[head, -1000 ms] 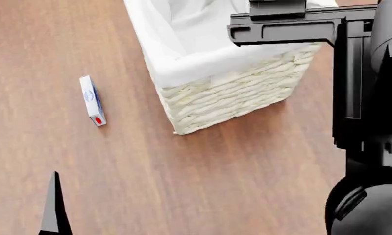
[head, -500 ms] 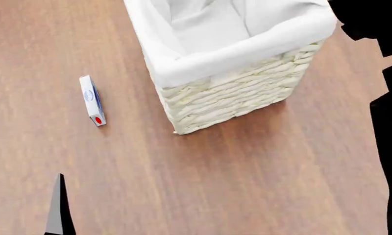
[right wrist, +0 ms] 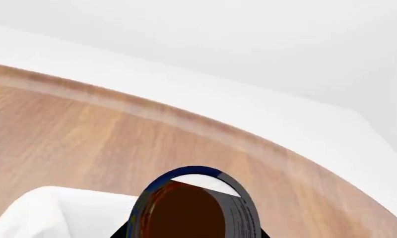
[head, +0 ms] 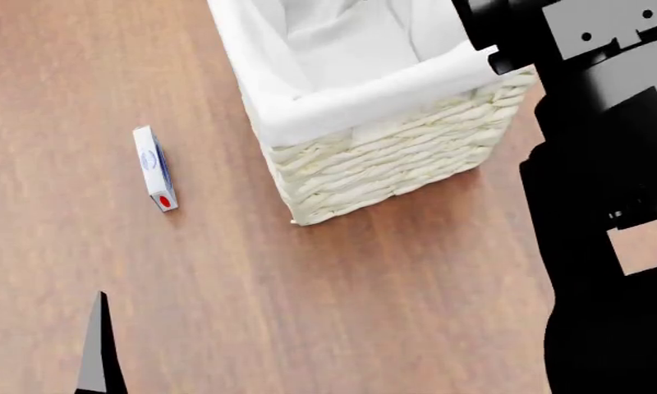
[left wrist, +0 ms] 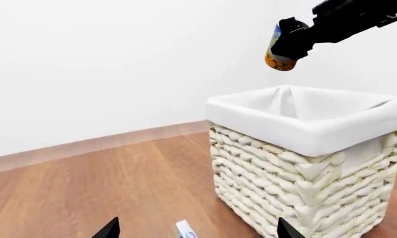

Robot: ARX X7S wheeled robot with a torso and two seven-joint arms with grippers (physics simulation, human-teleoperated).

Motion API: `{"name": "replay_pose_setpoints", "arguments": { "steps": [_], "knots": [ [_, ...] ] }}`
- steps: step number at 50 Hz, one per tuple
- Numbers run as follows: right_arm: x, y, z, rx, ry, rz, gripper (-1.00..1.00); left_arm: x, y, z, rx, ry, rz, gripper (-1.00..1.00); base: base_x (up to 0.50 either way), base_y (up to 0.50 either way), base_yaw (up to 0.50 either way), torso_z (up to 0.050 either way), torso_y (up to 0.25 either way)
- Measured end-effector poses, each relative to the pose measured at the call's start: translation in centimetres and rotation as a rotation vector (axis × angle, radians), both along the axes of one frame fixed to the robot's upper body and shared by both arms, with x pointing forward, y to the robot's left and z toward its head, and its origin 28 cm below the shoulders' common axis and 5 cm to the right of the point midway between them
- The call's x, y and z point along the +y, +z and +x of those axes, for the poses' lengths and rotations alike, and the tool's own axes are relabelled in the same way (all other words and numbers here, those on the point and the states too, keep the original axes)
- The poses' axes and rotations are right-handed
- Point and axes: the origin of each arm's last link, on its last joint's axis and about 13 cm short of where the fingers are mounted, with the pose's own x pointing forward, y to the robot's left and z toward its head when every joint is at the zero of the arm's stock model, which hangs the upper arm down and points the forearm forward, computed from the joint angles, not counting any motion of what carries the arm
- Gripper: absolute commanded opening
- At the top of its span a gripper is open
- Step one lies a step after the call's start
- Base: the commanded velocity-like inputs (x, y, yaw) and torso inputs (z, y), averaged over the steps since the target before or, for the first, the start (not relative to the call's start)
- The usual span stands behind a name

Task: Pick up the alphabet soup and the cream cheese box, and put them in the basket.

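The alphabet soup (left wrist: 276, 52), a small can with a blue and orange label, hangs in the air above the basket (left wrist: 304, 163), with my right gripper (left wrist: 290, 40) shut on it. In the right wrist view the alphabet soup (right wrist: 193, 207) shows end-on, with the basket's white liner (right wrist: 46, 213) below it. The cream cheese box (head: 155, 168) lies on the wooden floor left of the basket (head: 383, 156). My left gripper (left wrist: 197, 230) is open and low, the cream cheese box (left wrist: 185, 231) lying ahead between its fingertips. Only one left finger (head: 96, 353) shows in the head view.
My black right arm (head: 608, 180) fills the right side of the head view and covers the basket's near right corner. A white wall with a wooden skirting (left wrist: 86, 146) stands behind the basket. Wooden floor (head: 306, 312) lies all round.
My right arm has swung out to the head view's right edge and back in, now larger and covering the basket's right corner. The cream cheese box and basket have not moved.
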Motion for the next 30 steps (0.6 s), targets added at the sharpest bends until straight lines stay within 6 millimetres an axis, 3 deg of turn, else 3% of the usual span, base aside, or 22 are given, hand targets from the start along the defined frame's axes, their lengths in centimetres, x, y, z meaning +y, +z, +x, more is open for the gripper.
{"name": "replay_pose_setpoints", "arguments": {
  "steps": [30],
  "knots": [
    [0.8,-3.1,1.6,0.052,0.011,-0.051,-1.00,0.2,-0.3,0.1,0.009,0.013,0.002,1.00,0.00,0.00,0.00,0.000,0.001]
  ]
}}
